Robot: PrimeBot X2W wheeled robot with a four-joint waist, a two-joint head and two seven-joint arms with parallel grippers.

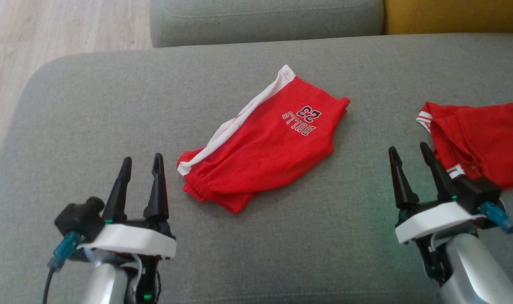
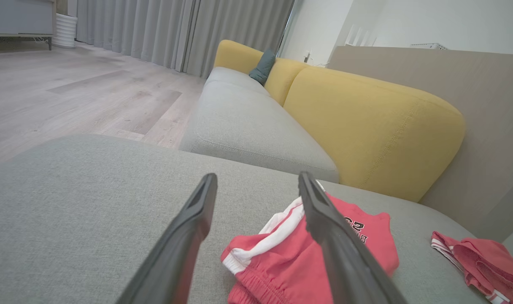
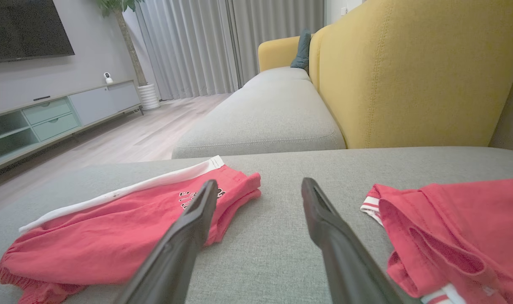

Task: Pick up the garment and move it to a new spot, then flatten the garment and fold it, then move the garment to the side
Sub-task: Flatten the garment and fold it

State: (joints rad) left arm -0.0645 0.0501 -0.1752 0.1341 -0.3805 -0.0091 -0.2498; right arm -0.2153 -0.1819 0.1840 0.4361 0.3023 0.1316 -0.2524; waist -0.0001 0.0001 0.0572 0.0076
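Head view | red shorts [image 1: 260, 143] | white side stripe | BULLS 23 print

Brightness: soft, even daylight in all three views; no harsh glare.
Light source: the pale curtains [image 2: 176, 33] look bright in both wrist views.
Shadows: a thin, soft shadow under the near edge of the red shorts [image 1: 260, 147] on the grey cushion [image 1: 92, 126].
Colour: deep red in the head view, washed towards pink in the wrist views.
Blur: the base of the left gripper [image 1: 142, 157] is slightly smeared; the dark fingers [image 3: 184, 245] close to the lens are soft.
Distortion: wide-angle stretching at the edges of the wrist views.
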